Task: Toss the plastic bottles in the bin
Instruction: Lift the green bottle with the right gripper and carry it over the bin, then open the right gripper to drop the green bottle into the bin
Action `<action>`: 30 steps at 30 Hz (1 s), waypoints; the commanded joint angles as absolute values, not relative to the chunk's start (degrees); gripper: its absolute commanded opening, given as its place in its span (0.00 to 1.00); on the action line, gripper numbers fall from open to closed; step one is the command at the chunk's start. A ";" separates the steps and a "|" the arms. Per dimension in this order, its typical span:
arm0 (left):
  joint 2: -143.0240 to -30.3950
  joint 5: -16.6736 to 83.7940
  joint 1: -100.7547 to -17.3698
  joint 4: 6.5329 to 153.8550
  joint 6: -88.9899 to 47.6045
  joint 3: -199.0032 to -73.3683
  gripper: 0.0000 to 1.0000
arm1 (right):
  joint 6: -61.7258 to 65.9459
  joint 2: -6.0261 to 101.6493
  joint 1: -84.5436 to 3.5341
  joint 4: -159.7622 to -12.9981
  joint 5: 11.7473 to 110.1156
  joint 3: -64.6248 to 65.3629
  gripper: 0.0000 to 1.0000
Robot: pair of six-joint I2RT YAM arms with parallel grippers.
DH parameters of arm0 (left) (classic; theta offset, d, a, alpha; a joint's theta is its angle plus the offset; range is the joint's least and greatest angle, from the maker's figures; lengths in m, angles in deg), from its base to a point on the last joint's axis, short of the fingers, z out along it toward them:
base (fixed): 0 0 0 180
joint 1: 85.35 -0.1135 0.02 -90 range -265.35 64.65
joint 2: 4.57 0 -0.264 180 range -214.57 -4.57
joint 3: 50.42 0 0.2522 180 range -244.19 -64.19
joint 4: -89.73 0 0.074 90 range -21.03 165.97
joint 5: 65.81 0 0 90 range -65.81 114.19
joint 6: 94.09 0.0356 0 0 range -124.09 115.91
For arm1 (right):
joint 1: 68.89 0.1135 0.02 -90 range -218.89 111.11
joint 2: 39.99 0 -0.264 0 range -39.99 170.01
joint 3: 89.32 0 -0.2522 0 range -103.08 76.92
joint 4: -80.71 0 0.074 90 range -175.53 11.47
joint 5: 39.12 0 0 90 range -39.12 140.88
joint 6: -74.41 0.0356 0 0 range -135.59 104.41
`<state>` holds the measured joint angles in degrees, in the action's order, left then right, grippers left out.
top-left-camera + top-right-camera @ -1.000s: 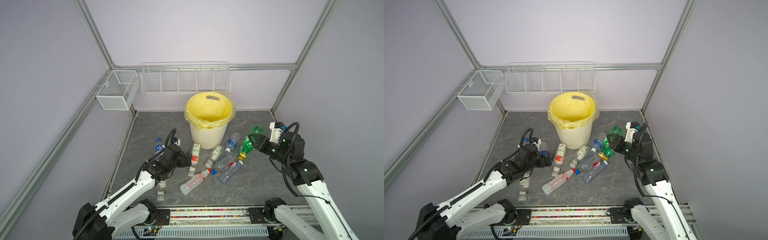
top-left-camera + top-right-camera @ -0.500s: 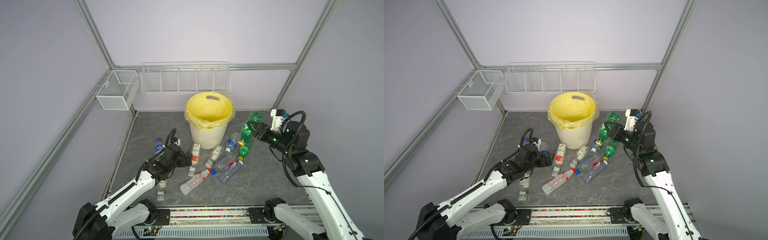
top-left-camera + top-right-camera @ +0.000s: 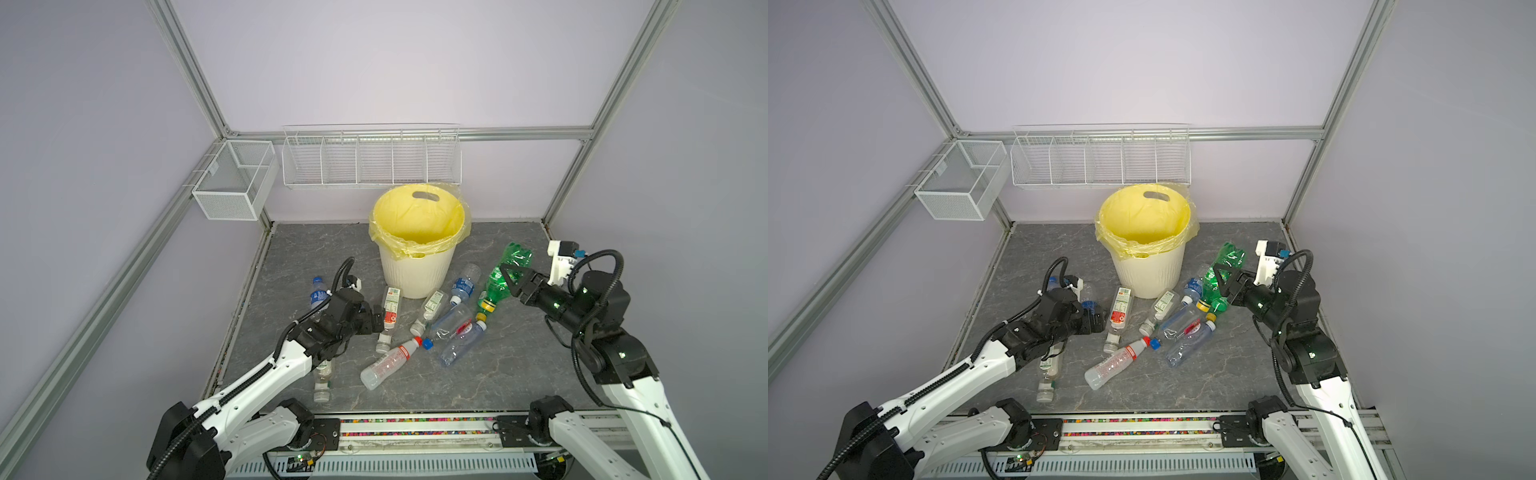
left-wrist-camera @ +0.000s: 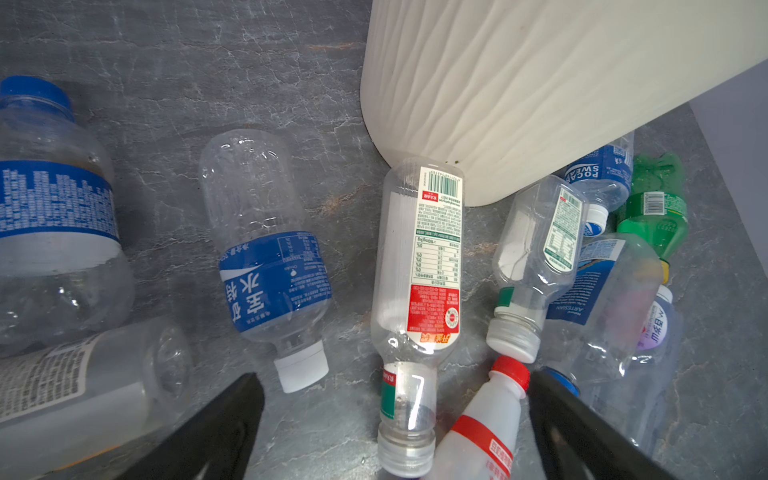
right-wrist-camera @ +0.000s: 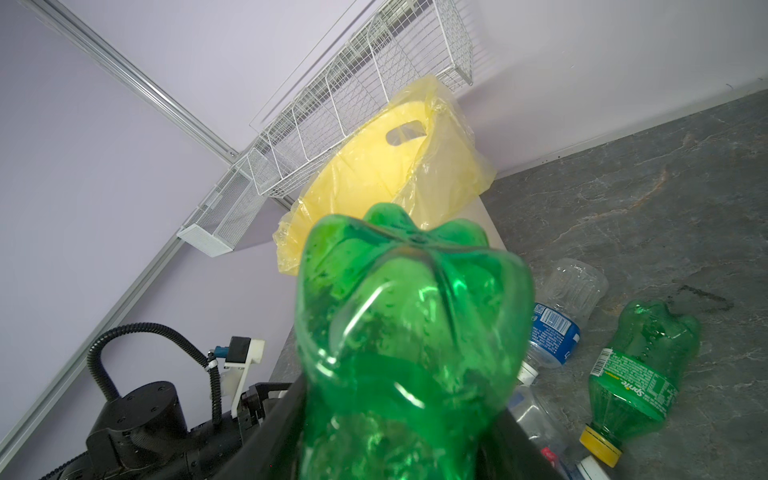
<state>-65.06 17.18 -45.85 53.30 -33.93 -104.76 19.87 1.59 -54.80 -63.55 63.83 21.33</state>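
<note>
Progress check: I'm basically on bottle number one. My right end effector (image 3: 512, 280) is pinching a green bottle (image 3: 518, 254). It's held up off the desk (image 3: 498, 374), tilted with the base end up. In both top views it's off to the right of the bin (image 3: 415, 276), not over the rim yet.

The bin stands at the back middle with its yellow bag (image 3: 1144, 216). I can't spot a single bottle inside, though the near rim hides the bottom. So nothing's binned as far as I can tell. The other bottles, roughly ten, lie on the desk in front of the bin.

My left end effector (image 4: 392, 376) is spread wide and holding nothing. It's low over a clear bottle with a red-and-white label (image 4: 436, 266).

Readable stuff:
- The second green bottle (image 5: 636, 374) says Sprite.
- The Pocari bottle (image 4: 598, 176) shows POCA / SWEA, so Pocari Sweat, I'd guess.
- The big clear bottle (image 4: 575, 309) says ARTESIAN.
- The blue-banded bottle (image 4: 272, 282) has big white Chinese characters.
- The barcodes and nutrition tables are too small to read.
</note>
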 commanded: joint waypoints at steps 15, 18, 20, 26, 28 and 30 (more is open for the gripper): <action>-62.73 16.81 -45.71 52.22 -34.12 -104.18 0.99 | 18.43 44.67 -45.71 -76.20 64.04 -17.69 0.71; -62.50 17.18 -45.71 52.17 -34.59 -104.48 0.99 | 17.53 56.16 -45.40 -68.54 61.63 -32.08 0.88; -62.56 17.71 -45.71 52.19 -34.84 -104.61 0.99 | 17.55 60.12 -45.41 -64.22 60.48 -37.87 0.88; -61.73 18.55 -45.76 52.32 -35.24 -104.26 0.99 | 16.64 55.40 -44.53 -64.54 58.10 -32.81 0.88; -61.52 18.65 -45.72 52.30 -35.14 -104.42 0.99 | 16.23 51.77 -44.47 -64.35 58.11 -28.81 0.88; -61.22 18.90 -45.71 51.91 -34.72 -104.70 0.99 | 16.16 48.24 -44.45 -63.78 58.33 -24.57 0.88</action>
